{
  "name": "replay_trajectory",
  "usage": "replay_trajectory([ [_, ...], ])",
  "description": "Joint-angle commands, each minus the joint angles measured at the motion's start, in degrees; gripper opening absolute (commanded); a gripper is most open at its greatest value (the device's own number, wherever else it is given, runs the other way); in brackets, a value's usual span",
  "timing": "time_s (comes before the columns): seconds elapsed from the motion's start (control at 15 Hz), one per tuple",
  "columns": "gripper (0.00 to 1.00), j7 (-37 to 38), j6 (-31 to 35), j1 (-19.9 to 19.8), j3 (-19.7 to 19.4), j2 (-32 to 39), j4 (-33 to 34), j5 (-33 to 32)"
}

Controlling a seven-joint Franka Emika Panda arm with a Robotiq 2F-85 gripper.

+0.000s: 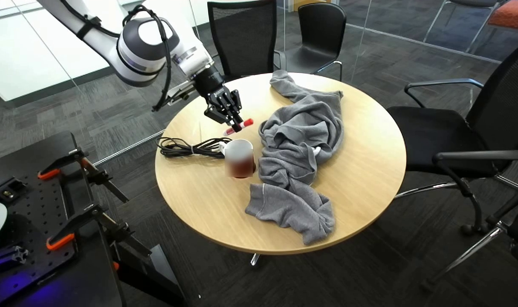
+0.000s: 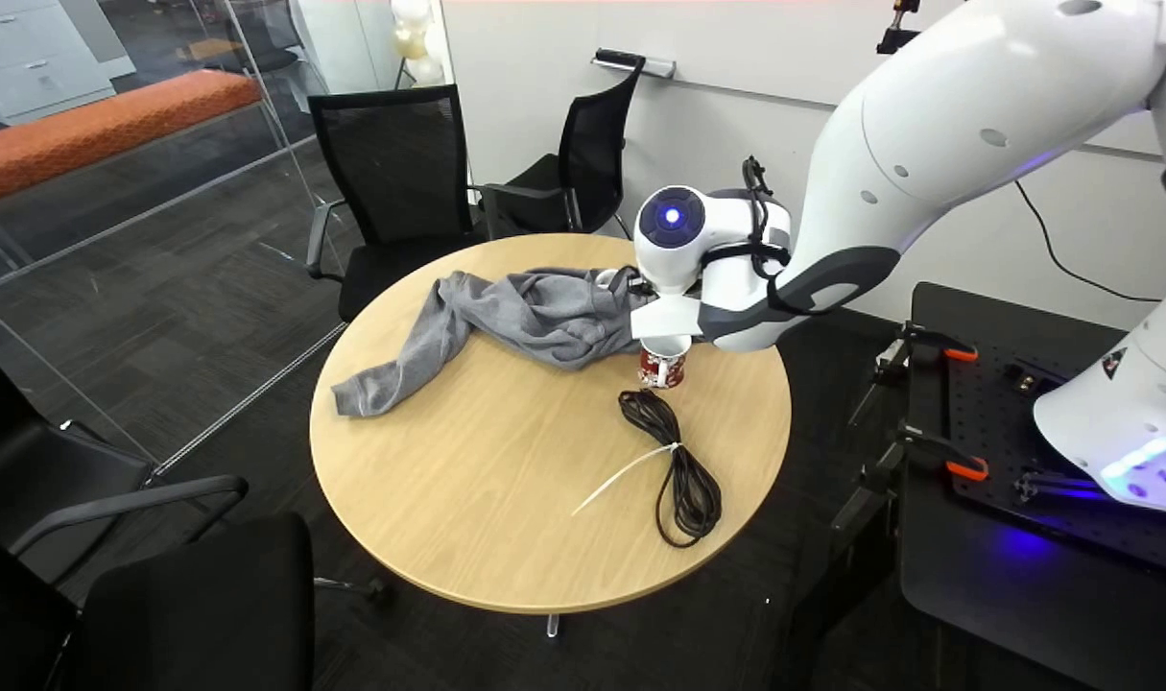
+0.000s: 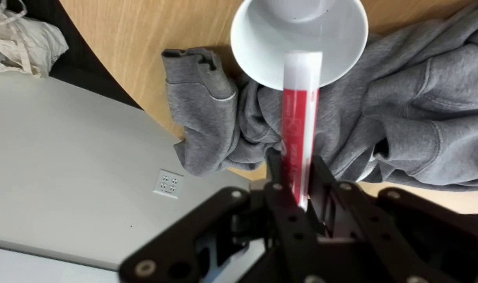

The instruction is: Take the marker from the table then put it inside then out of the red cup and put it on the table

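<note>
Your jaws clasp the red marker (image 3: 298, 122) near mid-barrel, a sound hold; expect it light, stiff, slightly slippery.

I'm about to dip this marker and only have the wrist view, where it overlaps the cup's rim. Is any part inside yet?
Observer: No. In an exterior view the marker sits in the pincer with both ends outside the cup.
Operator: Does my picture miss anything lying near the cup?
Observer: Yes, a coiled black cable, on the table in both exterior views.
Operator: Anything sticking out of the cup's side?
Observer: A white handle, on the side towards the cable.
</note>
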Motion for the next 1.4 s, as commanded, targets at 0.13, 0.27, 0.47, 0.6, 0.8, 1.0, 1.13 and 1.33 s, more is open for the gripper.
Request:
replay_trajectory([
  [0.13,0.05,6.5,-4.6,2.8,-2.1,2.1,0.3,-0.6],
  [0.27,0.05,8.2,-5.7,2.8,-2.1,2.9,0.9,-0.8],
  [0.47,0.05,11.3,-6.1,3.5,-2.6,4.5,1.6,-1.4],
  [0.6,0.05,13.3,-5.5,4.1,-3.3,6.2,2.2,-1.8],
  [0.8,0.05,15.3,-6.0,4.4,-3.7,8.0,3.5,-2.3],
  [1.0,0.05,15.8,-6.7,4.0,-3.2,9.0,4.7,-2.4],
  [1.13,0.05,15.9,-7.1,4.0,-3.0,9.8,5.3,-2.3],
  [1.33,0.05,15.7,-7.6,3.4,-2.6,10.7,6.4,-2.4],
])
